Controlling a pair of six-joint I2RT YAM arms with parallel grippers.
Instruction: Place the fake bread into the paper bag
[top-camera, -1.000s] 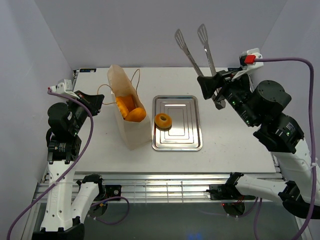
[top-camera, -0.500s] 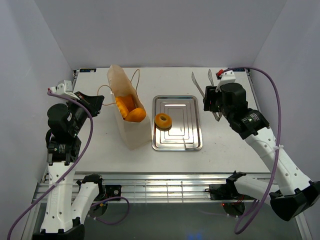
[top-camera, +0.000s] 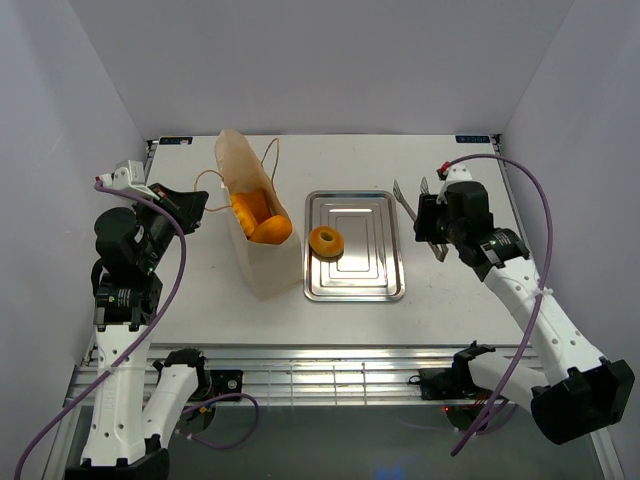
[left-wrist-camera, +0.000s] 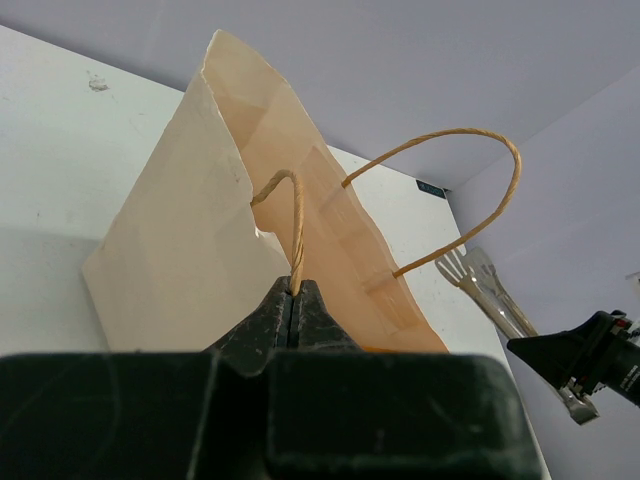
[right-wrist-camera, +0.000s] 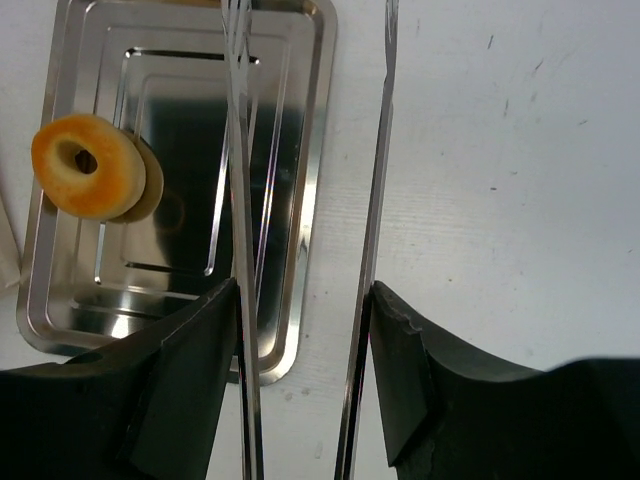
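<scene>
Doughnut (right-wrist-camera: 88, 167) lay to the left of the tongs, bag held by its handle

The right gripper (right-wrist-camera: 303, 300) was clenched around the metal tongs (right-wrist-camera: 240, 200). Each finger pressed on the outside of one arm, and the two blades ran straight ahead of the claw, spread apart. The left blade ran over the right edge of the silver tray (top-camera: 356, 270) and the right blade over bare table. The blade tips ran out of the wrist view at the top.

The ring doughnut sat on the tray, ahead of the claw and well to its left, outside the gap between the blades. Being round, it had no long axis to line up with. By my reading, the tongs needed a sideways shift to the left before they could close on it, and the right arm was much the nearer one.

The left gripper (left-wrist-camera: 293, 295) was pinched shut on one string handle (left-wrist-camera: 296, 230) of the paper bag (left-wrist-camera: 180, 250), which rose just ahead of that claw. The bag stood beyond the doughnut from the right claw, just past the tray's far edge. Orange bread (top-camera: 262, 218) showed in its mouth (how many pieces I could not tell). The doughnut looked like the only piece left outside the bag.
</scene>
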